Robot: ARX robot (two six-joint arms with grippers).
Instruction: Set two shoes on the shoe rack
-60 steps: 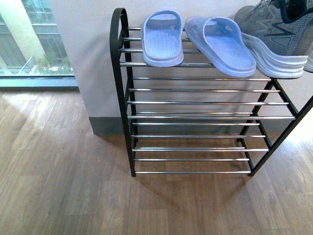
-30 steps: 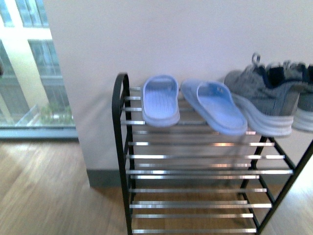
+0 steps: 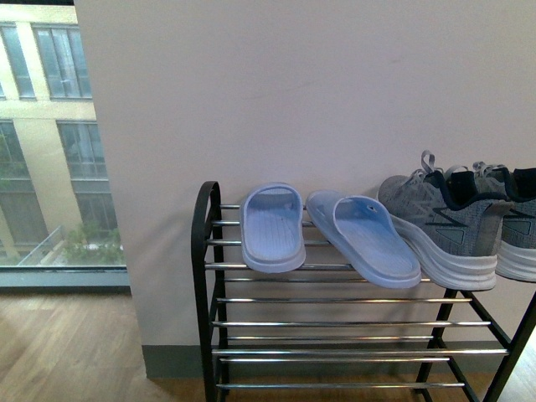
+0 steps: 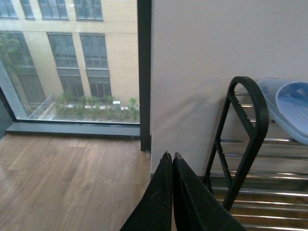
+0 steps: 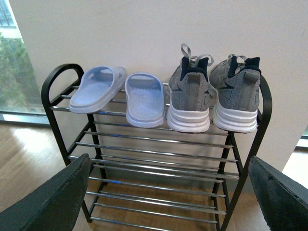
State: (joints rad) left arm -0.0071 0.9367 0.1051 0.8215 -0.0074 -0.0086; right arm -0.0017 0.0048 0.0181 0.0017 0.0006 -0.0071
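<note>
The two grey sneakers are seen side by side on the top shelf of the shoe rack, heels out and soles flat on the chrome bars, with the pale blue slides beside them on the same shelf, so the placing is judged done. The left end effector is pressed shut and empty near the rack's arched side, while the right end effector is spread wide, holding nothing. What is left is best done by drawing both arms straight back, clear of the frame, so that no shoe is nudged off the bars.
</note>
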